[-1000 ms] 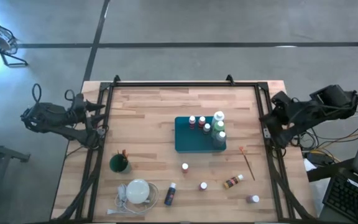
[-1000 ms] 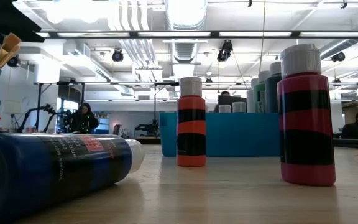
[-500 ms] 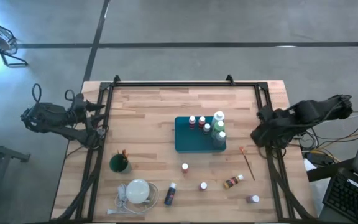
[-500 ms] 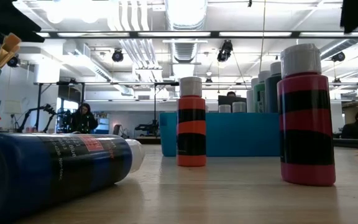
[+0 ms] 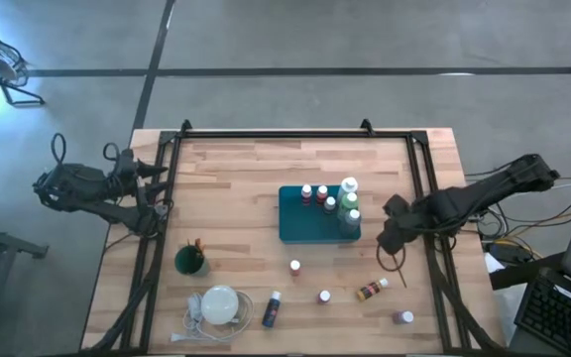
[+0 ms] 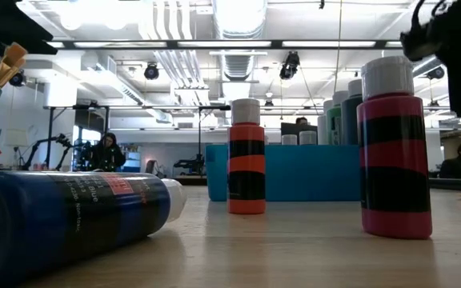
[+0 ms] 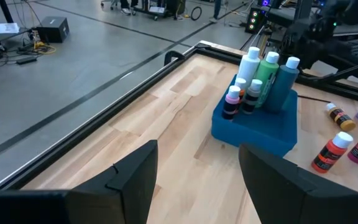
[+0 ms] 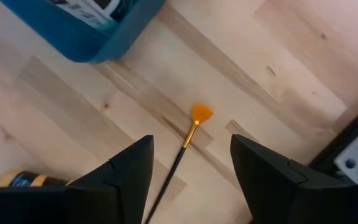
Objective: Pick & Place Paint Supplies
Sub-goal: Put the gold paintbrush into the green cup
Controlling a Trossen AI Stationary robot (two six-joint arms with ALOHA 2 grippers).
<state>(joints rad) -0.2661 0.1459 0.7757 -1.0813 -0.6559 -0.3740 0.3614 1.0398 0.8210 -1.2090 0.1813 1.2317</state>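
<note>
My right gripper (image 8: 190, 171) hung with its jaws apart over the brush (image 8: 180, 158) lying right of centre on the desk (image 5: 236, 178), lined up to straddle its thin handle, while my left gripper (image 7: 194, 180), also spread, waited at the left edge.

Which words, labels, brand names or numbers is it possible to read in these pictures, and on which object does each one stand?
None can be read with certainty.
Blue bottle lying on its side: white print and a red patch on its label, too blurred to read.
Bottle near the brush: a yellow and blue label, cut off and unreadable.
Bottles in the teal tray: labels too small to read.
</note>
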